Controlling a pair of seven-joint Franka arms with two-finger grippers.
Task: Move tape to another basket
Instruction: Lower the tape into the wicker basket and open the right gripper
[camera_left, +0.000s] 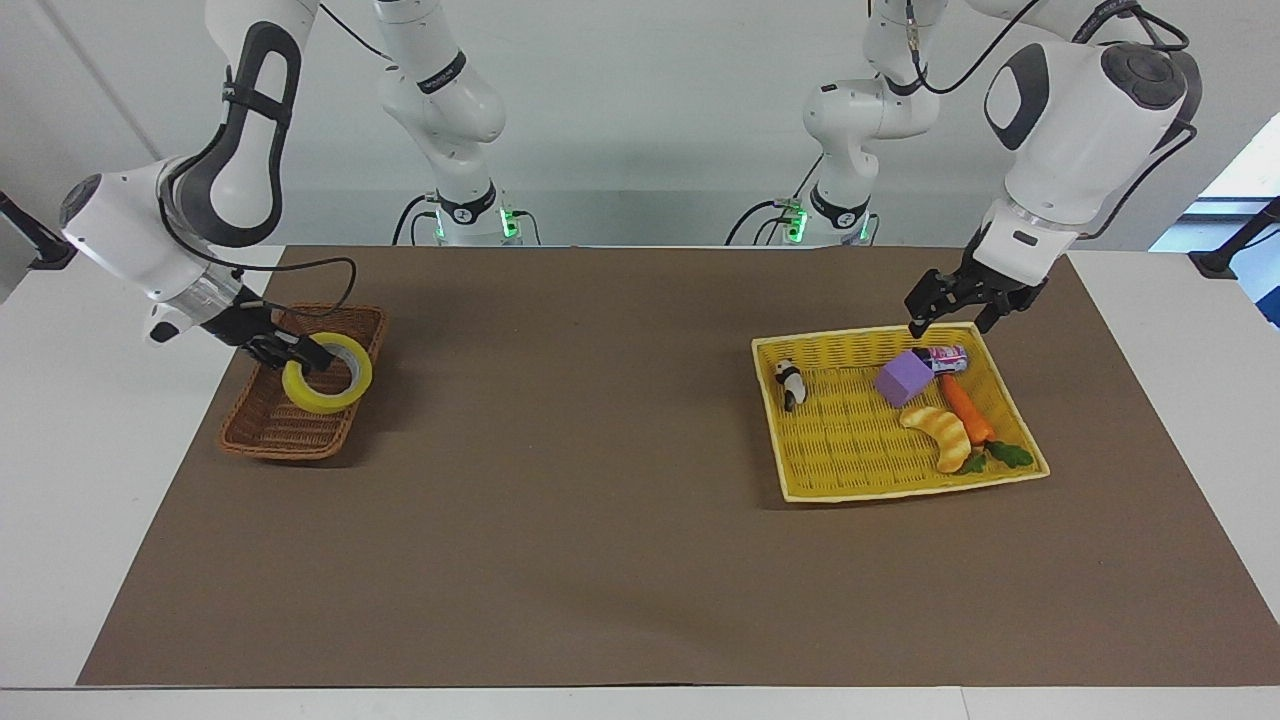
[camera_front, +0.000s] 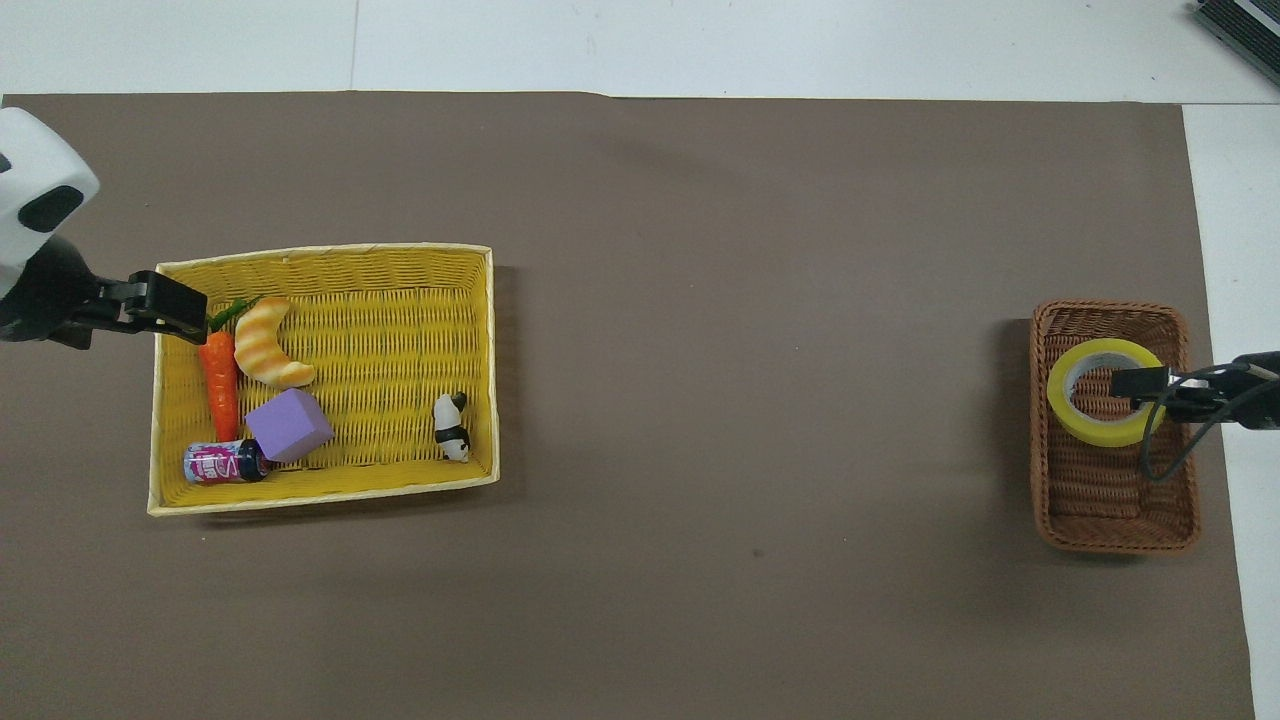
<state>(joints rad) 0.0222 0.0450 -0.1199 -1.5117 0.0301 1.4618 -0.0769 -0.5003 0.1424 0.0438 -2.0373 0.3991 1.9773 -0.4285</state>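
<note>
The yellow tape roll (camera_left: 300, 393) hangs tilted in my right gripper (camera_left: 310, 358), which is shut on its rim, one finger inside the ring. It is low over the dark brown wicker basket (camera_left: 280, 430) at the right arm's end of the table. The overhead view shows the tape (camera_front: 1095, 432) over the basket (camera_front: 1110, 500), held by the right gripper (camera_front: 1135, 383). My left gripper (camera_left: 955, 312) is open and empty, over the corner of the yellow tray (camera_left: 850, 440). It also shows in the overhead view (camera_front: 170, 312).
The yellow tray (camera_front: 400, 330) holds a panda figure (camera_left: 790, 383), a purple block (camera_left: 905, 377), a small can (camera_left: 945, 358), a carrot (camera_left: 967, 410) and a striped croissant toy (camera_left: 940, 432). A brown mat covers the table between tray and basket.
</note>
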